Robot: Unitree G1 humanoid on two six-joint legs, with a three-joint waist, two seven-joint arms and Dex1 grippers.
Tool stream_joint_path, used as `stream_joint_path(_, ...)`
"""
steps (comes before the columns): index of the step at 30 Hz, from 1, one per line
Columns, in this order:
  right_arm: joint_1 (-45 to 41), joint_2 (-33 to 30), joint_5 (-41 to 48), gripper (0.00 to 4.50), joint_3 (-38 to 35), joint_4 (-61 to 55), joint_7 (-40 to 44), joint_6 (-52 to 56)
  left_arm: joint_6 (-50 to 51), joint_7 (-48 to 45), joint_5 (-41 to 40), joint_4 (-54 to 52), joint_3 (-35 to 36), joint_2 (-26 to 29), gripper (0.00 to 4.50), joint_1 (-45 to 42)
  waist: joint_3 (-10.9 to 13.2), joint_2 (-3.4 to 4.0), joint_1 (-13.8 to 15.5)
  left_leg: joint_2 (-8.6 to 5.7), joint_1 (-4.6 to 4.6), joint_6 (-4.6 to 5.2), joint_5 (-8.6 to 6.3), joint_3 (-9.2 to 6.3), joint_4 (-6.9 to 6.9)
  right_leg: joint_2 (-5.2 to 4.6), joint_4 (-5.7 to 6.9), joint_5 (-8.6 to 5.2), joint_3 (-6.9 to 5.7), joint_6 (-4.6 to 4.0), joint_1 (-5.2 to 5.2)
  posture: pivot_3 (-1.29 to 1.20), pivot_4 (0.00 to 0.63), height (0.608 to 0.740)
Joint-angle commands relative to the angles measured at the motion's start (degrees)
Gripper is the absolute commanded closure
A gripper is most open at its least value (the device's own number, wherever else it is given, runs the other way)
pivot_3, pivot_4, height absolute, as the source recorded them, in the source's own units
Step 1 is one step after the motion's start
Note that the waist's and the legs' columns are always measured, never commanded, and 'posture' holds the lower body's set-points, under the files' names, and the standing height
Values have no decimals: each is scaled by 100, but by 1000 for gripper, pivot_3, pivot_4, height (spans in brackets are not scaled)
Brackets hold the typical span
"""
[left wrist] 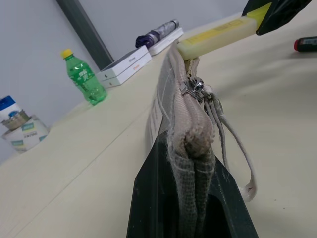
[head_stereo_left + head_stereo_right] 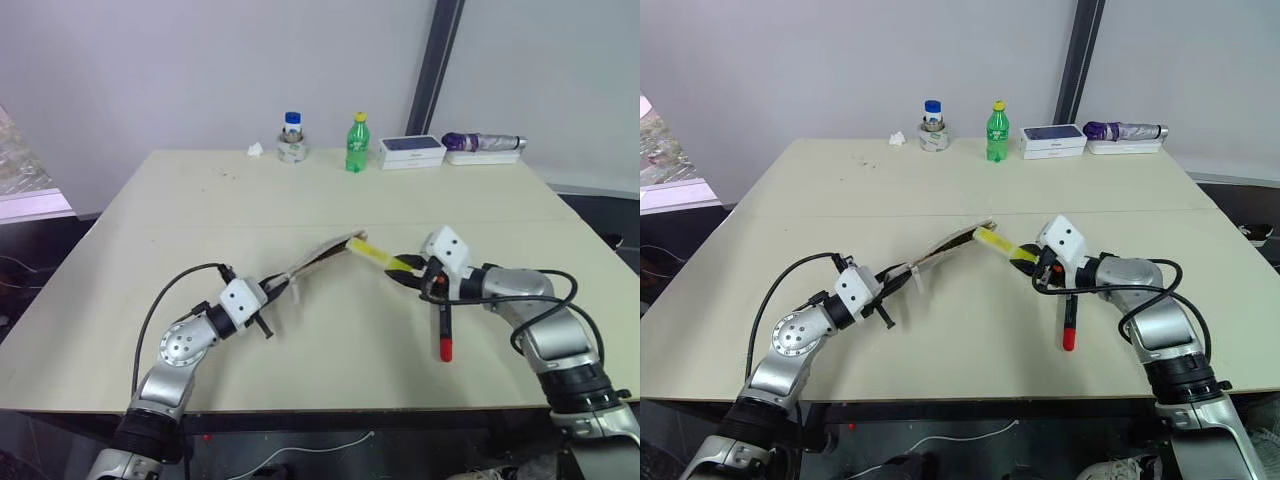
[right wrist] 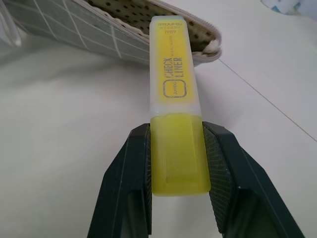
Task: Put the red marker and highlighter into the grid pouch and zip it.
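Left arm is seen at lower left of the head view, reaching up and rightward; left gripper [image 2: 272,293] is clamped on the end of the grid pouch [image 1: 190,144]. Right arm is bent in from lower right; right gripper [image 3: 176,173] is closed around the highlighter [image 3: 174,104].

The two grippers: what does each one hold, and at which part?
The right gripper holds the highlighter by its solid yellow end. The left gripper clamps the grid pouch at one end.
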Motion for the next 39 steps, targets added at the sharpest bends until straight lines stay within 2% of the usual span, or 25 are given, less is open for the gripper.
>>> stream_joint_path(1, -91, 1, -47, 3609, 84, -198, 25, -92, -131, -81, 159, -279, -60, 121, 4500, -39, 0, 0, -3, 0, 0, 0, 0, 0, 0, 1, 0, 0, 0, 0, 0, 0, 150, 740)
stream_joint_path(6, -285, -144, -484, 3609, 501, -285, 145, -286, -303, -185, 549, -221, -226, 323, 4500, -166, 0, 0, -5, 0, 0, 0, 0, 0, -1, 1, 0, 0, 0, 0, -1, 0, 150, 740)
stream_joint_path(10, -473, -375, -1181, 3609, 1046, -229, 314, -1020, -428, -240, 753, -183, -334, 451, 4500, -317, 0, 0, 8, -5, 0, 0, 0, 0, 1, 1, 0, 0, 0, 0, -1, 0, 150, 740)
stream_joint_path(12, -677, -297, -1448, 3609, 1305, -129, 341, -1444, -621, -335, 904, -153, -434, 565, 4500, -383, 0, 0, -1, -5, 0, 0, 0, 0, 0, 1, -1, 0, 0, 0, -1, 0, 150, 740)
stream_joint_path(19, -1065, 429, -2078, 3609, 1993, 312, 145, -2517, -923, -865, 528, -78, -578, 699, 4500, -374, 0, 0, -19, -3, 0, -1, 0, 1, -4, 5, -1, 0, 0, 0, -5, 0, 150, 740)
stream_joint_path(24, -1043, 644, -2526, 3609, 2210, 595, -114, -3310, -912, -1270, 21, -93, -417, 808, 4500, -323, 1, -2, 12, -2, -1, -1, 0, -1, 3, 2, -1, 0, 0, 0, -2, 0, 150, 740)
stream_joint_path(29, -934, 769, -2307, 3609, 2074, 569, -37, -3374, -967, -1454, -178, 42, -320, 850, 4500, -340, 1, -2, -12, -3, 1, -1, 0, -1, 0, 4, 0, 0, 0, 0, -2, 0, 150, 740)
stream_joint_path(31, -919, 720, -2047, 2517, 1863, 569, 72, -3248, -1033, -1395, -115, 169, -283, 843, 4500, -356, 1, -2, -12, -3, 1, -1, 0, -1, 1, 4, 0, 0, 0, 0, -2, 0, 150, 740)
stream_joint_path(32, -898, 687, -1948, 2181, 1787, 557, 120, -3185, -1056, -1357, -73, 210, -274, 840, 4500, -364, 1, -2, -9, -3, 1, -1, 0, -1, 1, 4, 0, 0, 0, 0, -2, 0, 150, 740)
stream_joint_path(36, -713, 468, -1809, 23, 1513, 377, 121, -3069, -1132, -1219, 35, 484, -222, 871, 4500, -393, 1, -2, 9, -2, 0, 0, 0, -1, 3, 3, 0, 0, -1, 0, 0, 0, 150, 740)
stream_joint_path(39, -230, 408, -1115, 23, 943, -258, 114, -2370, -1166, -1006, 75, 782, -47, 948, 4500, -433, 1, -2, 0, -3, 1, 0, 0, -1, 1, 4, 1, 0, -2, 0, 0, 0, 150, 740)
